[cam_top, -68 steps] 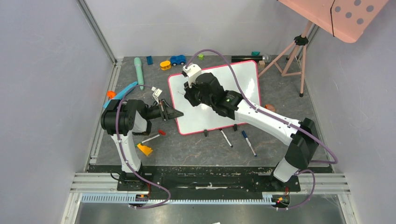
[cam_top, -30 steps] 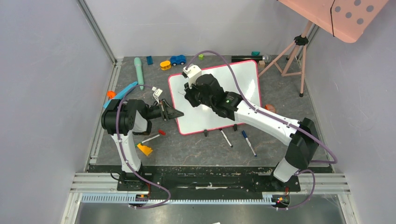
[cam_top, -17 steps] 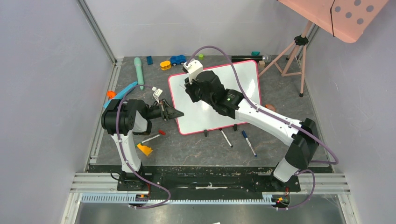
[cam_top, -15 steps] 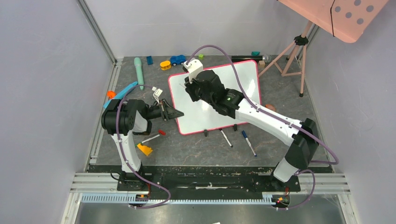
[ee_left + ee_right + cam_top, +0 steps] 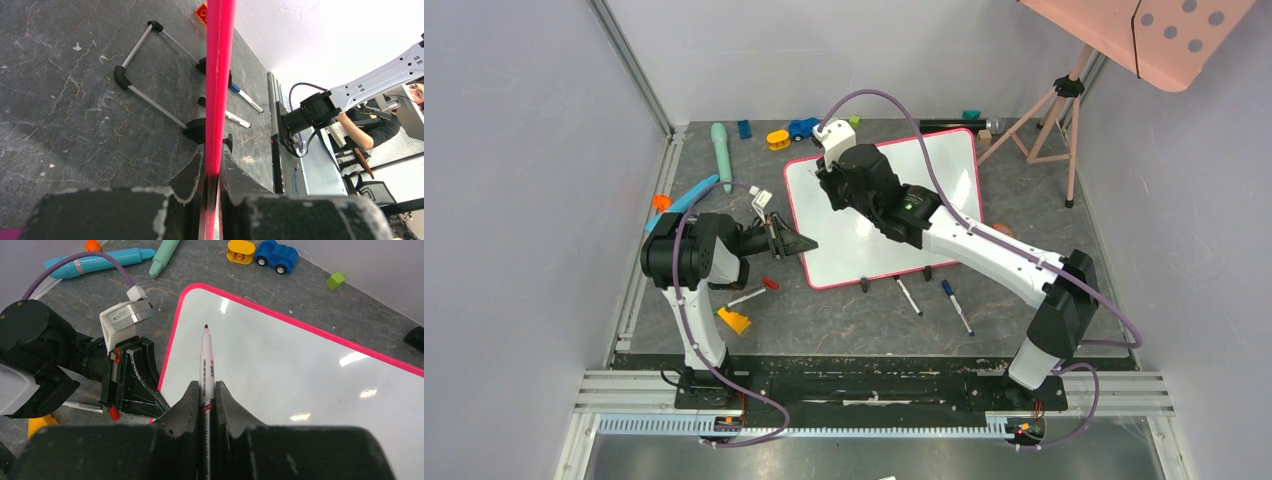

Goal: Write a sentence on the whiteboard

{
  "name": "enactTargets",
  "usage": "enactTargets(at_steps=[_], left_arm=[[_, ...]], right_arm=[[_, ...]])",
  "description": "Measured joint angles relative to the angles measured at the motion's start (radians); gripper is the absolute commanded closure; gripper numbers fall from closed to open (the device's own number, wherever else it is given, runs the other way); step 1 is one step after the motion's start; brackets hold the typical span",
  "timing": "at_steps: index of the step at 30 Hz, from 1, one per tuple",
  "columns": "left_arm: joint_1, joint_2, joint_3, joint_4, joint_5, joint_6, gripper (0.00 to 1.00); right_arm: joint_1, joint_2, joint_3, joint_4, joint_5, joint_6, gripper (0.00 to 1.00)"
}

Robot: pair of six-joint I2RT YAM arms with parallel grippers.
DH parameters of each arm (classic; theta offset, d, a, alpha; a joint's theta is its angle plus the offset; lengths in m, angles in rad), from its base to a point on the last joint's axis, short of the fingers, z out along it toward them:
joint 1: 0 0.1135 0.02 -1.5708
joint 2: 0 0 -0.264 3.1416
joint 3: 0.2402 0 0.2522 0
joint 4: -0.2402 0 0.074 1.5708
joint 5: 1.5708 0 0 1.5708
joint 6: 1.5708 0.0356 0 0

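Our board (image 5: pixel 944 180) lies in the middle of the table (image 5: pixel 844 330), ahead of both arms, resting on two black feet (image 5: pixel 865 285) at its near edge. What we see of its face is glossy white with patches of glare, ringed by a pink frame (image 5: pixel 218 75).

The left gripper (image 5: pixel 796 243) is clamped on the board's left edge. In the left wrist view its fingers (image 5: pixel 192 172) press the frame from both sides with no gap left.

The right gripper (image 5: pixel 206 389) hangs over the board's far left corner, closed tight on a marker (image 5: pixel 206 360) that sticks out past the fingertips. The marker's red tip points at the white face just inside the left frame. We cannot tell whether the tip touches it.

Just beside the board's near edge lie a pen (image 5: pixel 909 296) and a blue-capped pen (image 5: pixel 957 306). Near the left arm we see a red-capped pen (image 5: pixel 751 294) and a yellow block (image 5: pixel 734 320).

Along the far side of the table are a teal stick (image 5: pixel 721 150), a yellow brick (image 5: pixel 778 139), a blue car (image 5: pixel 804 127) and a green cube (image 5: pixel 854 121). At far right a tripod (image 5: pixel 1054 120) carries a pink panel (image 5: pixel 1159 40).
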Motion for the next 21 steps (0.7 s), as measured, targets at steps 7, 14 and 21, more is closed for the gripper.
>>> enactTargets(at_steps=[7, 14, 21], left_arm=[[-0.003, 0.0, 0.002, 0.0, 0.0, 0.0, 0.98], [-0.005, 0.0, 0.003, 0.0, 0.001, 0.0, 0.98], [-0.005, 0.0, 0.004, 0.0, 0.001, 0.0, 0.98]], right_arm=[[0.0, 0.019, 0.018, -0.005, 0.008, 0.0, 1.0], [0.0, 0.029, 0.019, -0.002, 0.009, 0.001, 1.0], [0.0, 0.029, 0.018, 0.003, 0.016, 0.005, 1.0]])
